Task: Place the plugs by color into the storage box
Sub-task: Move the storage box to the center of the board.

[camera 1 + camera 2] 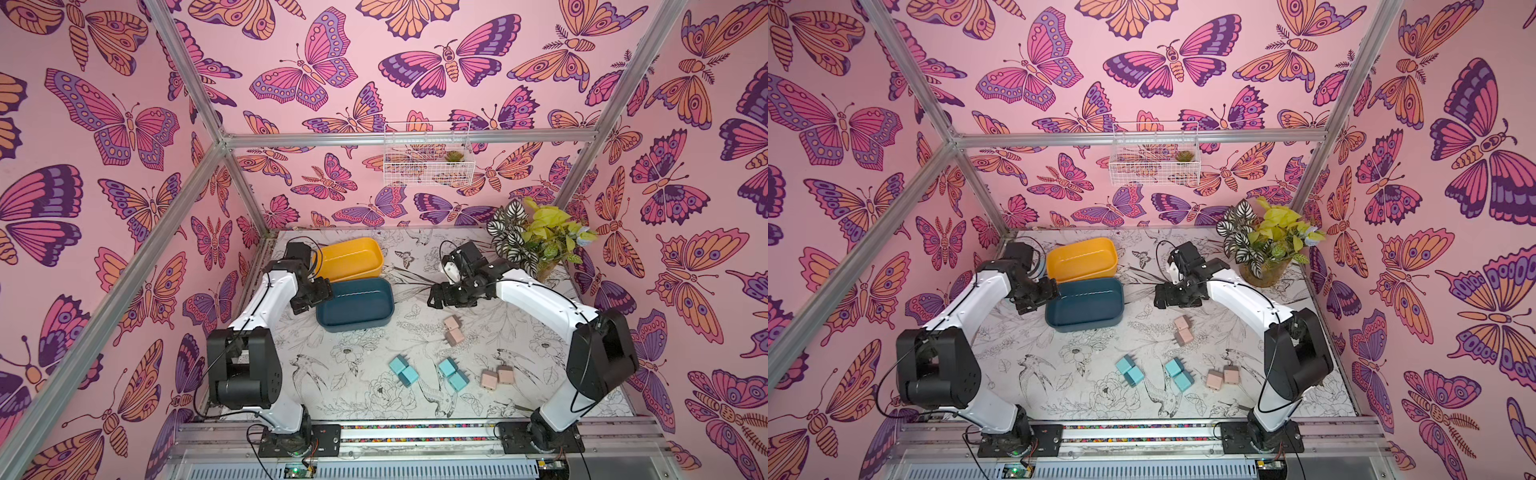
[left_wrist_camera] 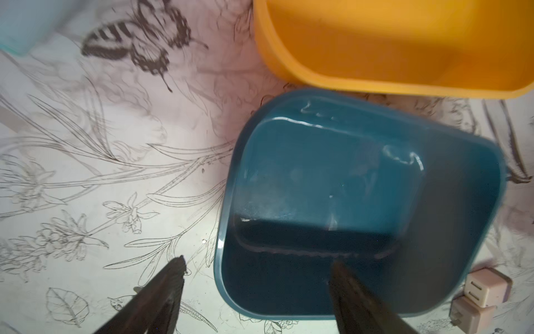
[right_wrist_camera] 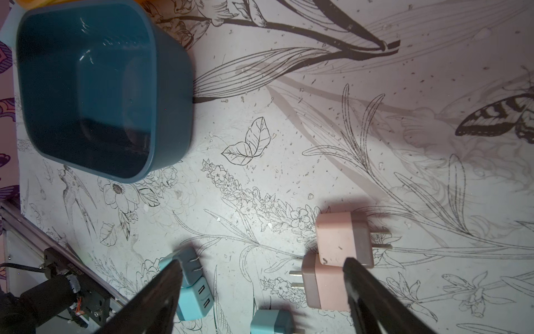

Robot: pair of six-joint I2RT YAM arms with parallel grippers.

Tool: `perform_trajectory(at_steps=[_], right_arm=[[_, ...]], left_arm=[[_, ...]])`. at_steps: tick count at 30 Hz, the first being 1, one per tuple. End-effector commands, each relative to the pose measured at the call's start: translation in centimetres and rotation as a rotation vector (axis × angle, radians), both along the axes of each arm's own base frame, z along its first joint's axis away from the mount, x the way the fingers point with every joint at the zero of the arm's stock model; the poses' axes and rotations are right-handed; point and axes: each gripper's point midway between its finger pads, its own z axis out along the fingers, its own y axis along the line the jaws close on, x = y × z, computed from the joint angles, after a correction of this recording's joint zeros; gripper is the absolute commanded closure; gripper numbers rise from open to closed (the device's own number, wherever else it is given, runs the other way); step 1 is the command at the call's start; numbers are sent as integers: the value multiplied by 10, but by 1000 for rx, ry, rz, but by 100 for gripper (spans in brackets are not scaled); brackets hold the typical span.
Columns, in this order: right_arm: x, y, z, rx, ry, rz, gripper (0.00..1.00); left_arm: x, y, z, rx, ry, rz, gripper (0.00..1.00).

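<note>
Eight plugs lie on the table, none yet in a tray: four pink and four teal, set out in touching pairs of one colour. The right gripper hangs above the table with its jaws spread wide and nothing between them. The nearest pink pair lies near it, on the side toward the robot's base, and in the right wrist view shows just beside one finger; it is judged the likely first pick. The second pink pair, one teal pair and the other teal pair lie farther off in the same direction. The left gripper is likewise open and empty, standing at the end of the blue tray. One finger is over bare table and the other over the tray floor, the rim passing between them; contact cannot be confirmed. That stance suits steadying or shifting the tray rather than a pick. The yellow tray sits just beyond the left gripper, close against the blue tray; whether they touch cannot be settled. Both trays are empty. Two trays and two colours suggest one colour per tray; which takes which is not shown.
</note>
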Motion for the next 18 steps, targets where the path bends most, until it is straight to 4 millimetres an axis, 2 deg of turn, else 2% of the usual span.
perform_trajectory(at_steps=[1, 3, 7, 11, 15, 17, 18], right_arm=[[-1, 10, 8, 10, 2, 38, 12], [-3, 12, 10, 7, 4, 52, 12], [-6, 10, 10, -13, 10, 62, 12], [-8, -3, 7, -77, 10, 41, 17], [-10, -11, 4, -112, 9, 30, 19], [-11, -12, 2, -113, 13, 19, 19], [-11, -12, 2, -111, 15, 14, 19]], left_arm=[[-1, -12, -38, -50, 40, -28, 20], [3, -19, -52, -44, 46, -49, 25], [15, -46, -54, -41, 45, -116, 35], [27, -94, -44, -93, 29, -163, 38], [23, -152, -44, -157, 57, -173, 38], [23, -179, -42, -166, 55, -244, 37], [23, -185, -41, -159, 58, -263, 36]])
